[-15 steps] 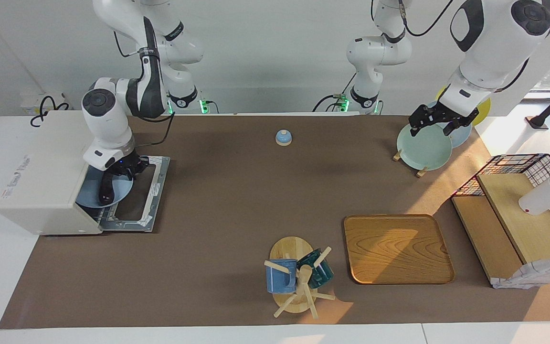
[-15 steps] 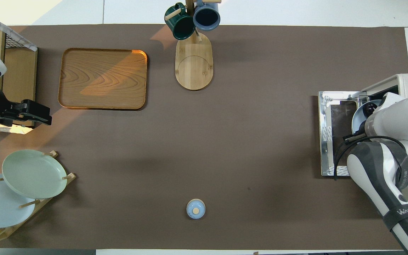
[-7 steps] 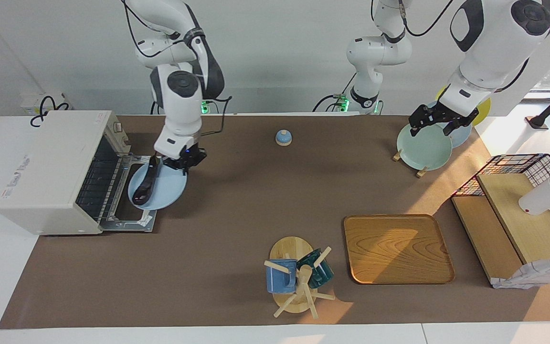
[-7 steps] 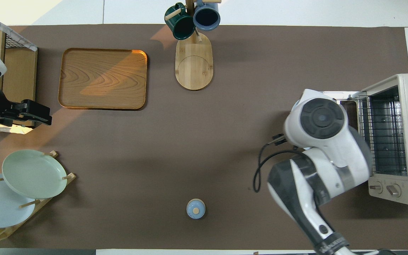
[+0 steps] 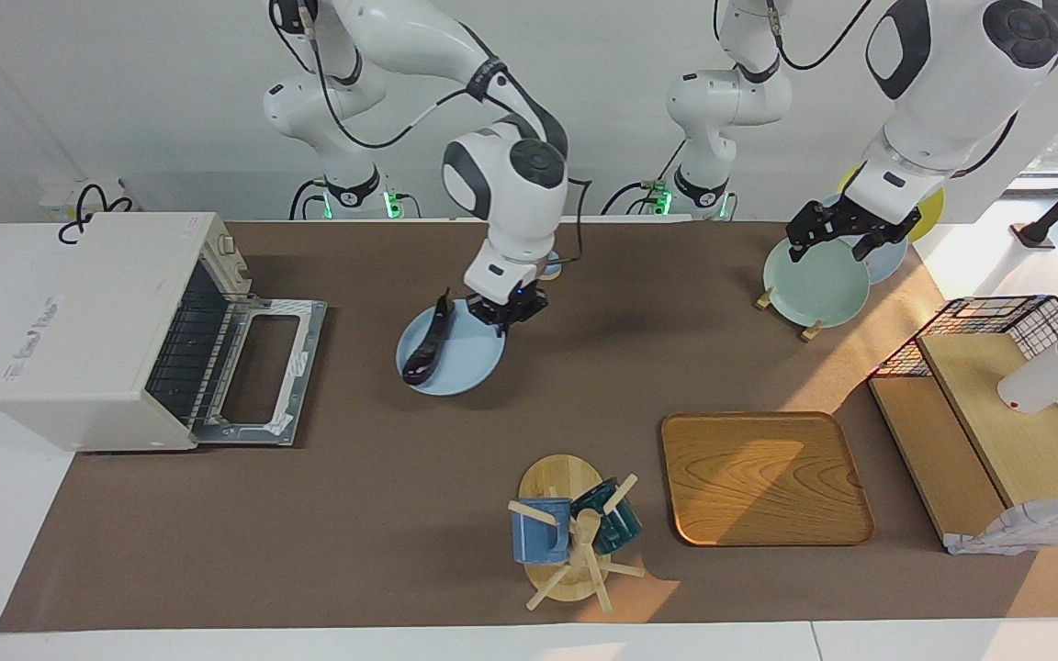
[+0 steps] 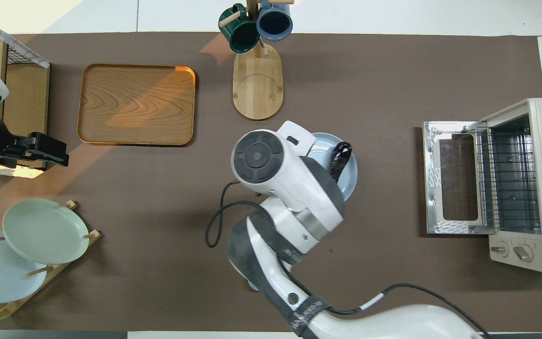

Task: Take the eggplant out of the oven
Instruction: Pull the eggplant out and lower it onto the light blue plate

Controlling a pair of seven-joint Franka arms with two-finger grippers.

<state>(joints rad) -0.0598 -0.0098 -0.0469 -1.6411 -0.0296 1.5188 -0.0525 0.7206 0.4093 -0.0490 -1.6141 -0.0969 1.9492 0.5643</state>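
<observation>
Pictured over the middle of the table: right gripper [image 5: 504,317] pinched shut on the rim of a pale blue plate [image 5: 465,363] bearing the eggplant [image 5: 425,349], well clear of the oven [image 5: 93,330] and its dropped door. Lay loose along the plate's edge toward the oven, likely to roll or slide off with any tilt or jolt on the way down. Waited above the plate rack [image 5: 809,323] with fingers spread wide and empty: left gripper [image 5: 846,240].
</observation>
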